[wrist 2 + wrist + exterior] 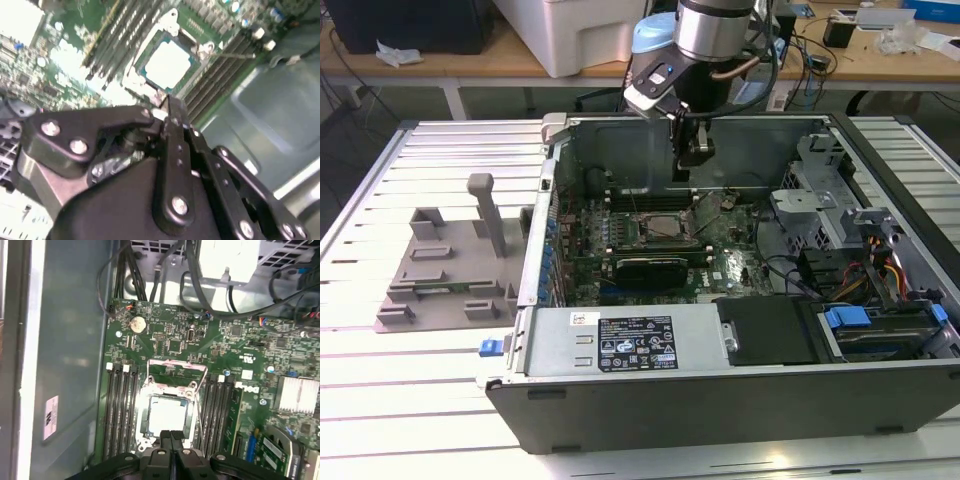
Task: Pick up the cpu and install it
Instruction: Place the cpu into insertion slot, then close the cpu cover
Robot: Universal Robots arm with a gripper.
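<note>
The cpu (pixel 167 417) lies flat in the motherboard socket, a pale square chip with a bright metal top, also seen in the second wrist view (pixel 170 62) and in the exterior view (pixel 655 228). The socket's metal retention frame (pixel 177 367) stands flipped open beside it. My gripper (pixel 695 162) hangs inside the open computer case (pixel 740 400), a little above the socket and toward the case's back wall. Its black fingertips (pixel 172 439) are pressed together with nothing between them; in the second wrist view the gripper (pixel 170 107) sits just short of the chip.
Memory slots (pixel 120 410) flank the socket on both sides. A long black graphics card (pixel 650 268) lies in front of it. Cables and a drive cage (pixel 820 200) fill the exterior view's right. A grey plastic tray with posts (pixel 440 270) stands outside the case on the slatted table.
</note>
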